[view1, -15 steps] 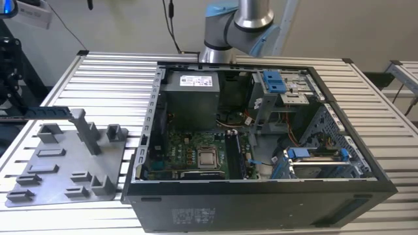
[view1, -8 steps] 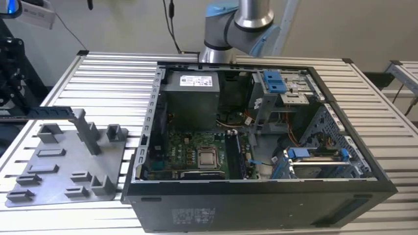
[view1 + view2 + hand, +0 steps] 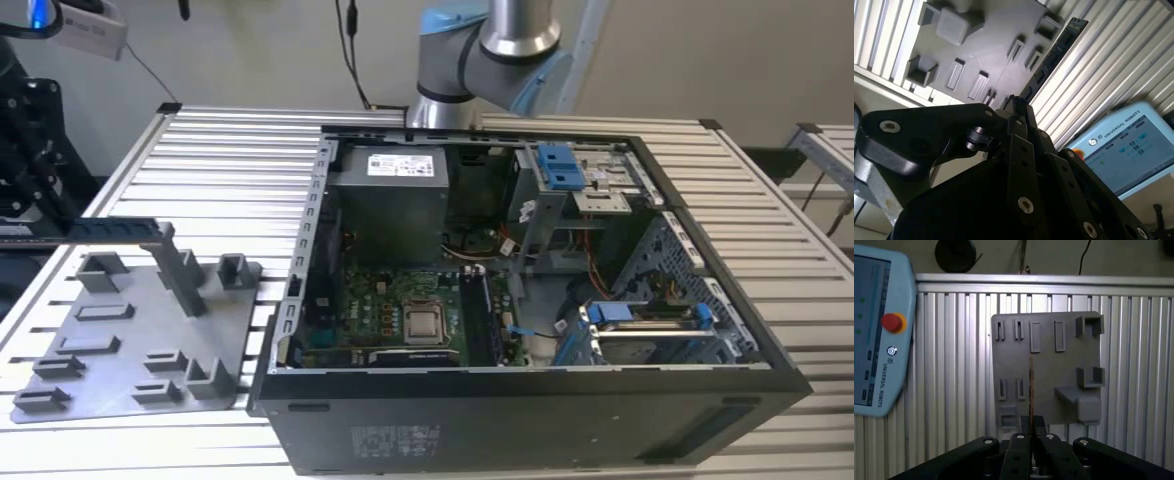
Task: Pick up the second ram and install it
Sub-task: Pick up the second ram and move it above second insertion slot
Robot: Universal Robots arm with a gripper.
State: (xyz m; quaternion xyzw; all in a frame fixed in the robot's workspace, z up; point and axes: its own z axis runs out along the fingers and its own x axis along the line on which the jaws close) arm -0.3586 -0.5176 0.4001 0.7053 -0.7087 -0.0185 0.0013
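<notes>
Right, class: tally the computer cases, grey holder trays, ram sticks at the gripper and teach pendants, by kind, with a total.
computer case: 1
grey holder tray: 1
second ram, at the gripper: 1
teach pendant: 1
Total: 4

Part of the second ram (image 3: 1030, 390) is hidden inside the gripper (image 3: 1031, 422). The teach pendant (image 3: 1126, 147) is edge-cropped.
</notes>
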